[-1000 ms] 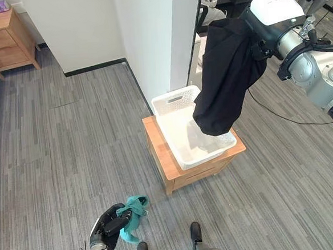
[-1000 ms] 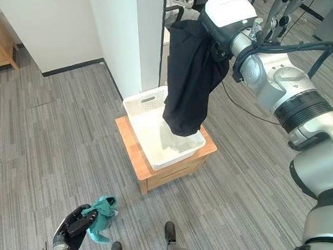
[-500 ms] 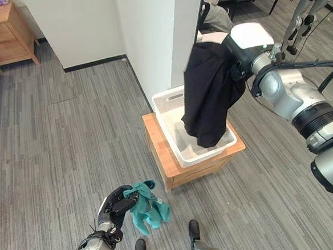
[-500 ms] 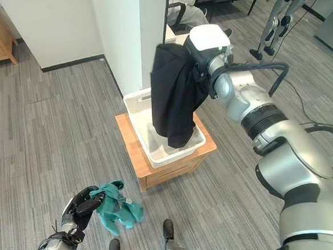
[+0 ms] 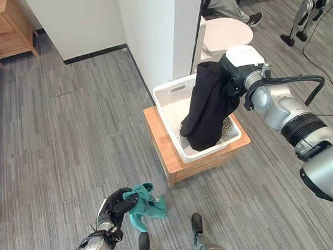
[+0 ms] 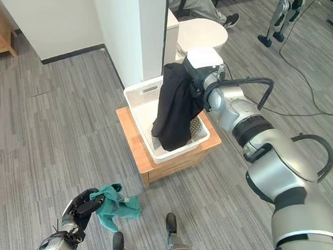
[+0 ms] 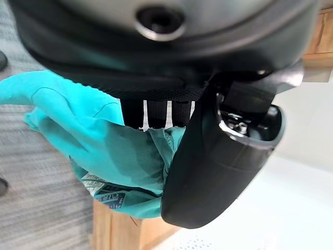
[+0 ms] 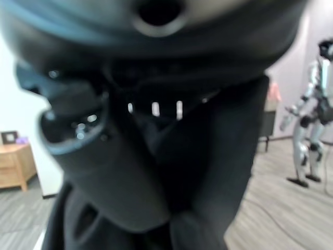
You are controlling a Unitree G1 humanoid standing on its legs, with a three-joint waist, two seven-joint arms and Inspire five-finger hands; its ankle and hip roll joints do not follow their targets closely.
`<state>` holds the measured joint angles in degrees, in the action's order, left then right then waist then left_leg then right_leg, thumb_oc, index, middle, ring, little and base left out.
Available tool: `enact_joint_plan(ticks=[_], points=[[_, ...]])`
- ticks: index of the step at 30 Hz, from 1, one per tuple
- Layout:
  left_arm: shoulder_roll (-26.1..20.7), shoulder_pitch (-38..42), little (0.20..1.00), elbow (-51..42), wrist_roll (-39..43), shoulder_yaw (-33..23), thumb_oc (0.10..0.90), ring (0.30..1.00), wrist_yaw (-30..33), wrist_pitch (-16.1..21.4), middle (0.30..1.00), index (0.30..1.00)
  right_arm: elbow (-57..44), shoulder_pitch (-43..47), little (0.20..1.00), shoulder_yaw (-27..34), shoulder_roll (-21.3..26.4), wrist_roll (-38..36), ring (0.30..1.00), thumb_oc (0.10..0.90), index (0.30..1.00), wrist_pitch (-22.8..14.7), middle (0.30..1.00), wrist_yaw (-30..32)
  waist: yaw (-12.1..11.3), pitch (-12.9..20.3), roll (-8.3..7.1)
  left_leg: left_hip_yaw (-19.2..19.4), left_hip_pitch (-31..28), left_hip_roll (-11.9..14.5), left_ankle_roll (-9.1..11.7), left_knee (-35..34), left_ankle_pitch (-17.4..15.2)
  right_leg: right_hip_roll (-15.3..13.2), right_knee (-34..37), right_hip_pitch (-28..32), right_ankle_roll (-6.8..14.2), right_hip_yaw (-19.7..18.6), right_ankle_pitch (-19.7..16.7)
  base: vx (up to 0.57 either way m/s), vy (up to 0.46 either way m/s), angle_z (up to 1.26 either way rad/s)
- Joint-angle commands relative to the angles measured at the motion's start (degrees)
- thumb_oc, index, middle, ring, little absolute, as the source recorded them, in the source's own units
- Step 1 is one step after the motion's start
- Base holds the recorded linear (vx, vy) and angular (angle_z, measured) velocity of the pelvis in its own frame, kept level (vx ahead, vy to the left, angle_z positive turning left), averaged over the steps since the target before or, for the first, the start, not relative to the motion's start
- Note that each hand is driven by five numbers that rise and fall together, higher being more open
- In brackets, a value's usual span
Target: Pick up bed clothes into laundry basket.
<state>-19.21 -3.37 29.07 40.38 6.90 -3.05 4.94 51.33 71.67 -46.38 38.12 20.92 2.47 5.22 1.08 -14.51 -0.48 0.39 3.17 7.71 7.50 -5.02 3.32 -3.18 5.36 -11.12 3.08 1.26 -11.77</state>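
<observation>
i've got my right hand [image 8: 104,156] clamped on the black garment [image 5: 208,108] hanging into the white basket [image 5: 170,96]; next, release; left hand [image 5: 116,207] grips the teal cloth [image 5: 146,199].

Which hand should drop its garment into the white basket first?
Probably the right hand: its black garment already hangs into the white plastic laundry basket. The left hand holds the teal cloth well above the floor.

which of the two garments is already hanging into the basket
The black garment, held by the right hand, hangs into the white basket. The teal one is in the left hand, well above the floor.
</observation>
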Motion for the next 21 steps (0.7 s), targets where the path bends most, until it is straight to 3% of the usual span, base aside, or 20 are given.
enact_joint_plan(ticks=[1,11,12,13,21], points=[[-3.5,6.1,0.3,-2.2,-0.6,1.8,0.4,0.3,-0.2,5.6,0.3,0.3,3.5,8.8,0.9,3.8,-2.7,-1.4,0.9,0.8,0.9,0.4,0.9,4.0,-0.2,1.1,-2.94,3.8,-4.0,-0.3,0.7,0.0,-4.7,-5.1,-0.4,3.0,5.8,-0.2,8.2,0.0,0.0,0.0],[-3.6,6.7,0.3,-2.2,-0.2,1.6,0.4,0.3,-0.1,5.4,0.3,0.3,3.6,10.4,0.9,3.0,-4.6,-1.0,0.9,0.8,0.9,0.6,0.9,4.0,0.1,0.9,-2.77,4.0,-4.0,0.2,0.8,0.0,-4.5,-4.8,-0.4,3.2,5.6,0.3,8.3,0.0,0.0,0.0],[-2.9,7.0,0.3,-0.1,0.0,1.1,0.4,0.3,-1.1,4.9,0.3,0.3,1.8,13.5,0.9,1.2,4.7,-2.8,0.9,0.8,0.9,-0.9,0.9,1.7,1.1,0.9,-3.39,4.7,-4.8,0.5,1.1,0.0,-4.7,-4.6,-0.4,3.8,5.7,0.3,8.5,-0.01,0.002,0.09],[-2.4,6.9,0.3,0.3,0.7,1.1,0.4,0.3,-1.3,4.8,0.3,0.3,-0.6,12.8,0.9,0.6,6.8,-2.4,0.9,0.8,0.9,-1.4,0.9,1.4,1.6,1.0,-3.66,5.0,-5.2,0.7,1.1,0.0,-4.7,-4.7,-0.4,4.0,5.8,0.4,8.5,-0.01,0.002,0.11],[-0.6,6.9,0.3,2.1,1.9,1.2,0.4,0.3,-1.2,4.8,0.3,0.3,-9.2,7.8,0.9,0.9,13.9,-1.9,0.9,0.8,0.9,-2.2,0.9,0.5,2.5,1.4,-5.01,5.7,-7.2,0.9,1.0,0.0,-5.3,-4.7,-0.4,5.9,5.9,0.4,8.7,-0.01,0.02,-0.07]])
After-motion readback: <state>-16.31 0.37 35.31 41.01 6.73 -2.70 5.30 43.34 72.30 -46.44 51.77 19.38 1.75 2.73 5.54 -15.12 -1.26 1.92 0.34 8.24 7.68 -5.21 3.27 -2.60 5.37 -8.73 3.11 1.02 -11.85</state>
